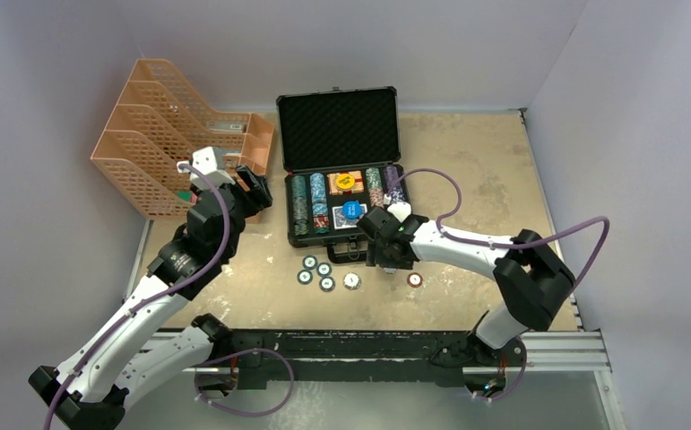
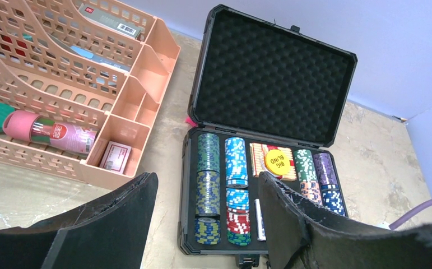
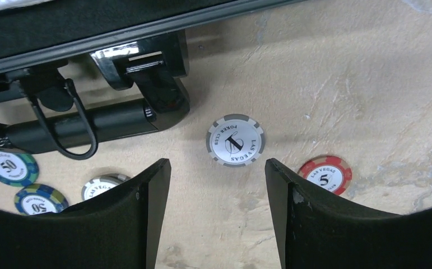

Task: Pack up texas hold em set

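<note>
The black case (image 1: 337, 125) lies open at the table's middle, foam lid up. Its base holds rows of coloured chips (image 2: 208, 174), a yellow "big blind" disc (image 2: 275, 160) and a blue-white card deck (image 1: 350, 212). Several loose chips (image 1: 316, 272) lie on the table in front of the case, with a red chip (image 1: 414, 279) further right. My right gripper (image 1: 386, 258) hangs open just in front of the case's handle (image 3: 84, 126), with a grey-white chip (image 3: 236, 140) just ahead of its fingertips. My left gripper (image 1: 250, 193) is open and empty, left of the case.
An orange mesh file organiser (image 1: 167, 134) stands at the back left, close behind my left gripper; it holds a pink bottle (image 2: 56, 131) and small boxes. White walls close in the table at the back and right. A metal rail (image 1: 395, 349) runs along the near edge.
</note>
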Action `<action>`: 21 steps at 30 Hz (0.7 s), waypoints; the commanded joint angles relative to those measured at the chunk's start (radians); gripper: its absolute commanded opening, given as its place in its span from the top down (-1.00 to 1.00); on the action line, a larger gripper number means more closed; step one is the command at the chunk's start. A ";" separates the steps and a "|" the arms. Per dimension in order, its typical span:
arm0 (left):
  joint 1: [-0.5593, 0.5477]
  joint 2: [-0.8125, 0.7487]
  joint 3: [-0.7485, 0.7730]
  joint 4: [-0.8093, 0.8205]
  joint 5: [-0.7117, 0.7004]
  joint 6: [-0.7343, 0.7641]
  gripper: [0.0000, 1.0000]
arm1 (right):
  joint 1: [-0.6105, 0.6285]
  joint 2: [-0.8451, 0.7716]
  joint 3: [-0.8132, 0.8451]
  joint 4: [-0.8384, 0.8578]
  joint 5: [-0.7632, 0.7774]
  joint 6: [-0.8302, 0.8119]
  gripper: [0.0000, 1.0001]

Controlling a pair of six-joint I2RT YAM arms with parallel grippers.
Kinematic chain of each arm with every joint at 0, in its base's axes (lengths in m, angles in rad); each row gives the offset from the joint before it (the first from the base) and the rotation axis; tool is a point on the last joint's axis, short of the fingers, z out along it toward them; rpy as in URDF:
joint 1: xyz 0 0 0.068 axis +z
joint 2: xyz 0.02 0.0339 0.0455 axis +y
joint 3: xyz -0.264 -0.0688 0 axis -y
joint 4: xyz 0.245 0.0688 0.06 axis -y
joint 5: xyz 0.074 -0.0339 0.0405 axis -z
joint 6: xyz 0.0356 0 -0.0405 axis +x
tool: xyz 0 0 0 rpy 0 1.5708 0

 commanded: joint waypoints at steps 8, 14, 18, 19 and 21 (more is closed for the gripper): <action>0.005 -0.006 0.004 0.030 0.005 0.026 -0.32 | -0.019 0.067 -0.014 0.042 -0.013 -0.054 -0.29; 0.004 -0.012 0.002 0.028 -0.008 0.028 -0.32 | -0.039 0.079 -0.042 0.043 0.023 -0.039 -0.20; 0.005 -0.006 0.003 0.028 -0.007 0.028 -0.32 | -0.049 0.079 -0.059 0.055 0.022 -0.032 -0.19; 0.005 -0.004 0.002 0.026 -0.007 0.027 -0.32 | -0.049 0.078 -0.063 0.058 0.022 -0.032 -0.19; 0.004 -0.003 0.003 0.026 -0.007 0.027 -0.32 | -0.052 0.077 -0.072 0.071 0.019 -0.035 -0.18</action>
